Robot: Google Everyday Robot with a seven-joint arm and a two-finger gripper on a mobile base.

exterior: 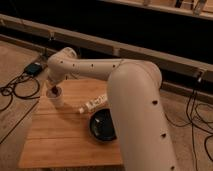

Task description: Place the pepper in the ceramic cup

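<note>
Reaching: the white arm (125, 95) stretches from lower right to the table's far left corner
Gripper: the gripper (53, 90) sits right at the mouth of the ceramic cup (56, 97); whether it grasps or has let go, I cannot tell
Pepper: not discernible; hidden at the cup's mouth, if there
Table: a wooden table (60, 140) of pale planks; a white tube (92, 104) lies mid-table; a black bowl (101, 125) sits just beside it
Room: dim; cables (15, 90) and a small box (34, 68) on the floor at left; dark wall behind
</note>
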